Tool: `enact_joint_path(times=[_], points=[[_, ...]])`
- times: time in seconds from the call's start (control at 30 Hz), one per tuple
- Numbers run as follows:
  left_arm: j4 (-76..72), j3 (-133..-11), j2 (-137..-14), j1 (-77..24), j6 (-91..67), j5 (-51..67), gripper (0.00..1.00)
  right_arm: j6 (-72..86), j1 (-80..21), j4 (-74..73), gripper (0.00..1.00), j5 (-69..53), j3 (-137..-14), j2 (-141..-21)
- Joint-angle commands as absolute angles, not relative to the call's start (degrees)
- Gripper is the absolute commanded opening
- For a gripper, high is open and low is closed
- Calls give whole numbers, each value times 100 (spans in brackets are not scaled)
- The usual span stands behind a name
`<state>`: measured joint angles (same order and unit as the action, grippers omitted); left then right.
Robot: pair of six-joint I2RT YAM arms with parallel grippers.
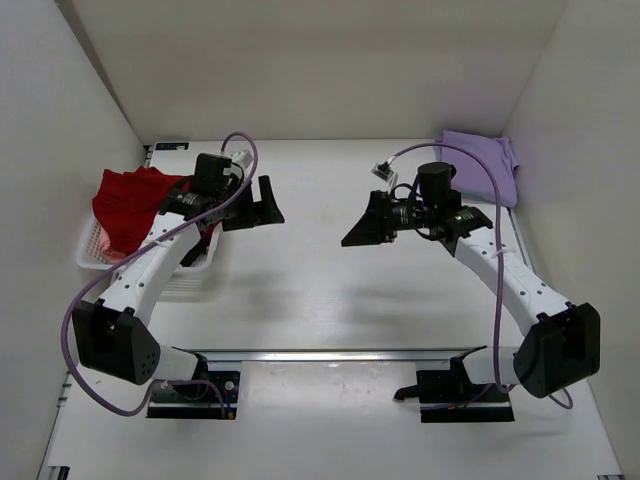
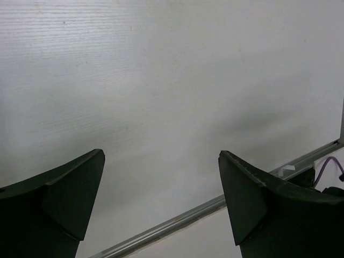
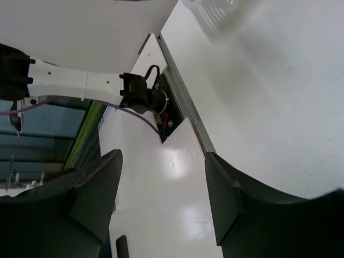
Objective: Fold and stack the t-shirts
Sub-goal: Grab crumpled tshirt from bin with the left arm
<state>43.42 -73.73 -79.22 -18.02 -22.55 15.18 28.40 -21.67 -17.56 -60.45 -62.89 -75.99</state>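
Observation:
A deep red t-shirt (image 1: 128, 202) lies bunched in the white lattice basket (image 1: 92, 250) at the left. A pale lavender t-shirt (image 1: 482, 163) lies folded at the far right corner. My left gripper (image 1: 262, 208) is open and empty, held above the table to the right of the basket. My right gripper (image 1: 368, 226) is open and empty, held above the table's middle, left of the lavender shirt. In the left wrist view the fingers (image 2: 64, 196) frame bare table. In the right wrist view the fingers (image 3: 236, 204) frame the table's near side. Black and pink cloth shows in the basket.
A metal rail (image 1: 330, 355) runs across the table near the arm bases. White walls close in the left, back and right sides. A corner of the basket (image 3: 207, 6) shows at the top of the right wrist view.

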Motion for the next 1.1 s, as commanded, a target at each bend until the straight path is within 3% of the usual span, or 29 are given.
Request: enact_joint_path(times=[0.0, 0.13, 0.27, 0.37, 0.4, 0.43, 0.47, 0.5, 0.63, 0.7, 0.73, 0.87, 0.97, 1.07], points=[[4166, -7400, -7752, -1618, -2268, 1810, 99, 2619, -2075, -1582, 60, -6144, -6460, -7190], [3676, -7383, -7463, -1432, -2110, 2127, 99, 3109, -1373, -1039, 59, -6389, -5767, -6672], [3577, -7444, -7128, -1644, -1618, 996, 99, 3138, -959, -869, 56, -6259, -5528, -6144], [3648, -7707, -7215, -1329, -1503, 29, 99, 2657, -870, -1642, 37, -5925, -5826, -6205], [3647, -7786, -7277, -1301, -1451, -148, 98, 2524, -835, -2035, 13, -5724, -6010, -6309], [3534, -7839, -7443, -1266, -1267, -106, 81, 2314, -922, -2300, 0, -5348, -5994, -6319], [3455, -7901, -7662, -1300, -1161, -53, 45, 2155, -1019, -2468, 0, -5135, -6090, -6337], [3463, -8023, -7760, -1301, -1178, -235, 0, 1979, -1080, -2687, 0, -4680, -6082, -6293], [3295, -8304, -8576, -792, -1824, -570, 0, 1425, -986, -3434, 0, -3727, -6345, -6074], [3314, -8402, -8919, -13, -2659, -371, 37, 1109, -616, -3760, 0, -3822, -6503, -6038], [3235, -8315, -8990, 252, -2785, -204, 43, 1099, -302, -3944, 0, -3954, -6539, -5995], [2665, -7963, -8939, 826, -3419, -649, 46, 975, -412, -4086, 4, -3656, -6548, -5950], [2470, -7831, -8886, 747, -3209, -1282, 58, 1142, -413, -4017, 7, -3857, -6469, -6038], [2294, -7665, -8912, 791, -3120, -1494, 58, 1231, -159, -3911, 14, -4068, -6320, -6047]])
